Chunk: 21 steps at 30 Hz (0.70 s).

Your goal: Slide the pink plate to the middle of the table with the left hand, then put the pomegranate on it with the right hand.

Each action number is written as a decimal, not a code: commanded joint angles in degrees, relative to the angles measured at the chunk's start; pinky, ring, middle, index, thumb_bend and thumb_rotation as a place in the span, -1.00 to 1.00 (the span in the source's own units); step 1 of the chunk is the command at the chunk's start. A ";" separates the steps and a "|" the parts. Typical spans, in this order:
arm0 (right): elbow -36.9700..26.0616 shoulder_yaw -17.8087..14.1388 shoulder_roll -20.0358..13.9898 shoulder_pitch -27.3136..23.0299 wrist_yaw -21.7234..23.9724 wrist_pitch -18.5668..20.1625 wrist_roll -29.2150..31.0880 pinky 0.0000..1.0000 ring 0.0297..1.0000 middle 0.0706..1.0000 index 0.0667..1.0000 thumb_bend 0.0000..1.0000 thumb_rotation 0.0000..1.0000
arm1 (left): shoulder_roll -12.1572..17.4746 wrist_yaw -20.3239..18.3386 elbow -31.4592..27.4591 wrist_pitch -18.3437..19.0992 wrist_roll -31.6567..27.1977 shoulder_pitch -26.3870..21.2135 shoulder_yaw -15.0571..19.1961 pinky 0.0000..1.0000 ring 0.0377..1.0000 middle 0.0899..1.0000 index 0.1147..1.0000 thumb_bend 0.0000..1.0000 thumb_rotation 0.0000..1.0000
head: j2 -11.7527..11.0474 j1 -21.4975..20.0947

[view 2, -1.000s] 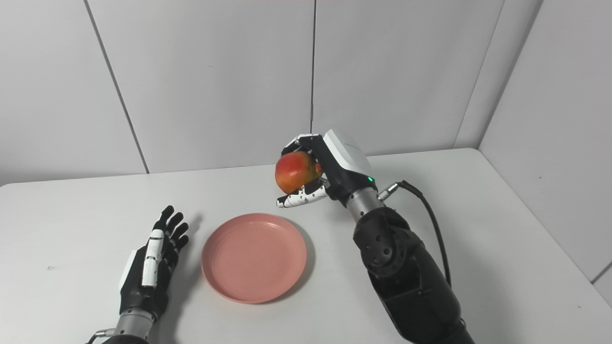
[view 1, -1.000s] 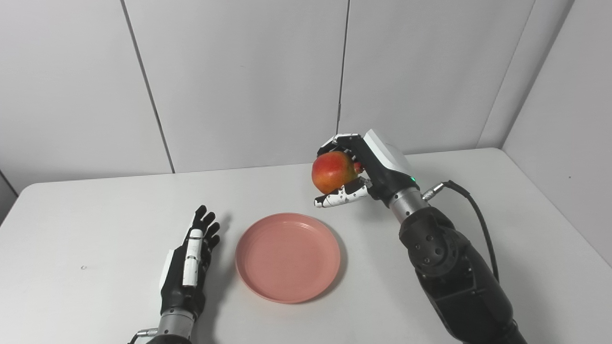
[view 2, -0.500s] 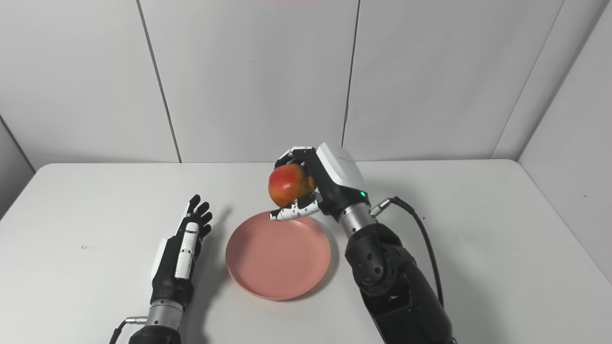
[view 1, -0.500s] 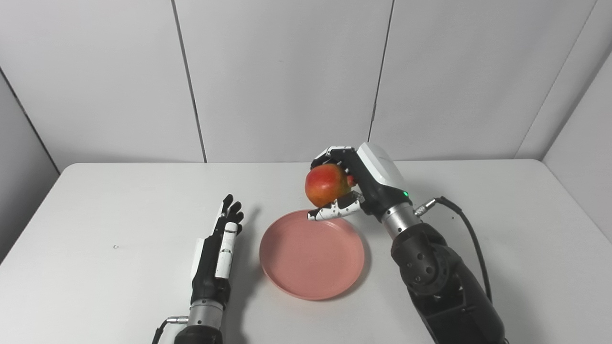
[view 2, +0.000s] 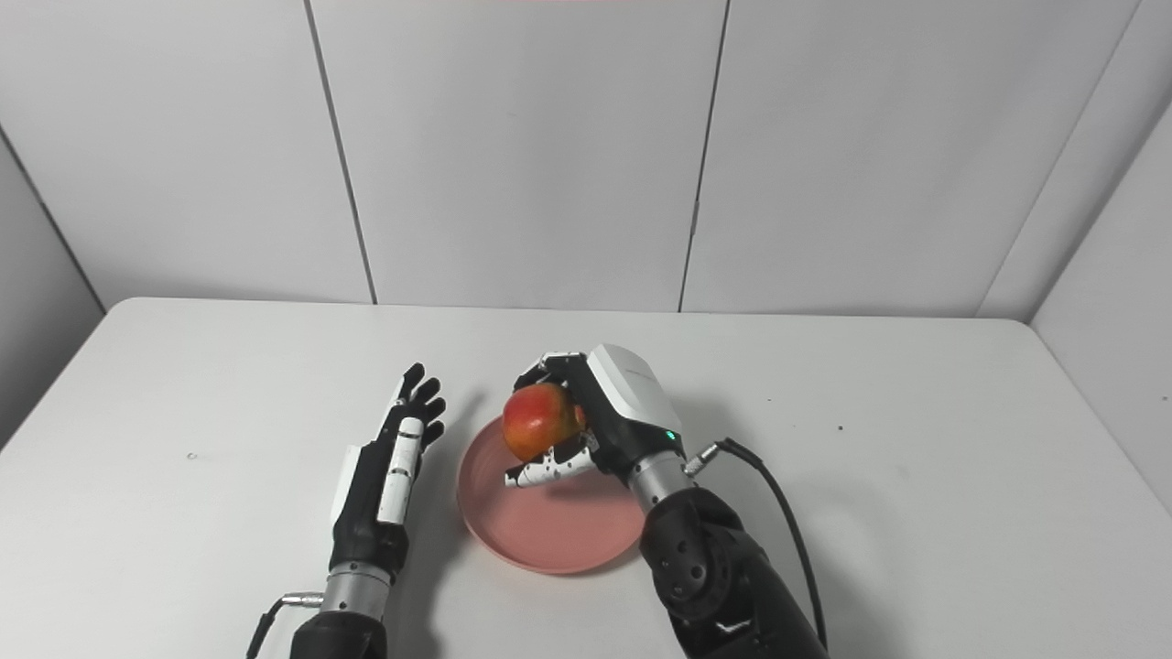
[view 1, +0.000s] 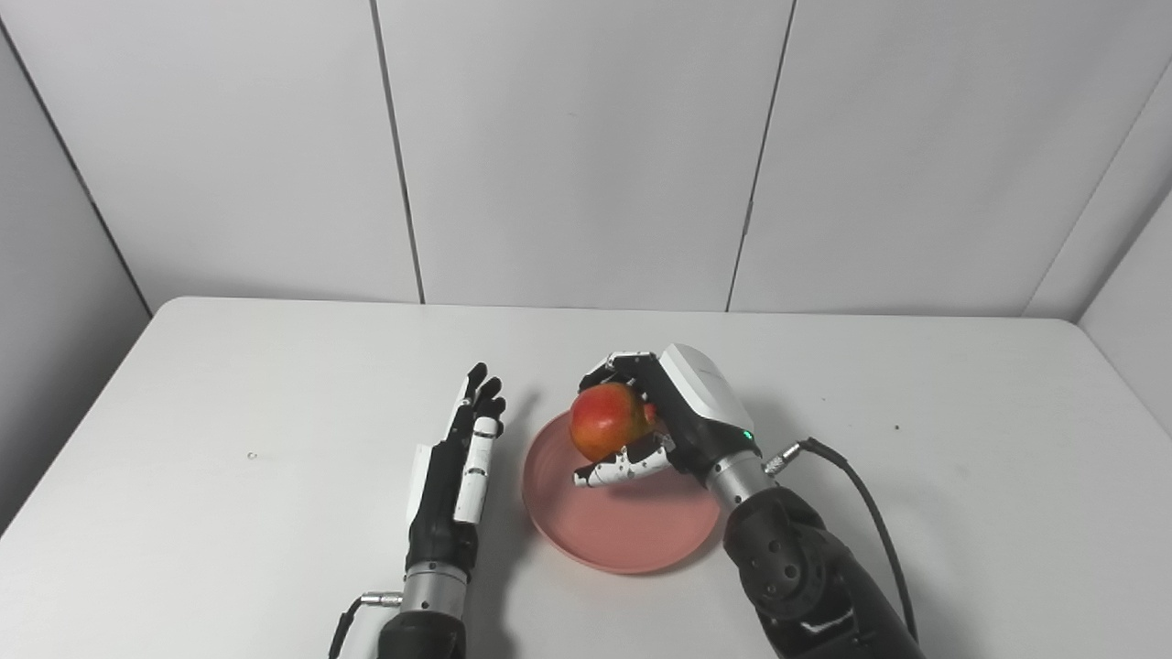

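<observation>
Right hand (view 1: 673, 416) gripping pomegranate (view 1: 604, 432), fingers wrapping top, thumb bracing underneath, holding it over far part of pink plate (view 1: 632, 531) (probably lining up for set-down). Plate sitting mid-counter (view 1: 229, 384). Left hand (view 1: 453, 476) held open, on its side, just beside plate's left rim, holding nothing.

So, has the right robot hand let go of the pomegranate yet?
No: the right robot hand is closed around the pomegranate, holding it above the pink plate.
</observation>
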 commanded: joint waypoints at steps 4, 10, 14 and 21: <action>0.32 0.06 0.79 -0.95 -2.10 -3.89 0.03 -0.31 -0.19 -0.18 -0.03 0.05 -1.00 | -0.89 1.10 -1.35 -2.36 1.19 -1.25 -0.66 0.82 0.84 0.87 0.85 -0.12 1.00 | 0.06 0.27; 1.36 0.92 0.82 -0.13 -2.63 -4.77 -0.72 -0.32 -0.19 -0.17 -0.03 0.05 -1.00 | -0.93 1.00 -1.25 -2.52 0.86 -1.33 -0.64 0.82 0.84 0.86 0.84 -0.12 1.00 | 0.62 0.28; 1.48 1.43 0.65 0.51 -2.90 -4.97 -1.34 -0.33 -0.21 -0.19 -0.02 0.05 -1.00 | -0.92 0.98 -1.33 -2.33 0.91 -1.39 -0.67 0.81 0.83 0.85 0.84 -0.11 1.00 | 0.84 0.22; 2.07 2.39 0.17 1.65 -4.21 -5.33 -3.13 -0.33 -0.20 -0.18 -0.02 0.05 -1.00 | -0.78 0.65 -1.71 -1.72 0.85 -1.37 -0.78 0.82 0.83 0.86 0.84 -0.09 1.00 | 1.17 0.10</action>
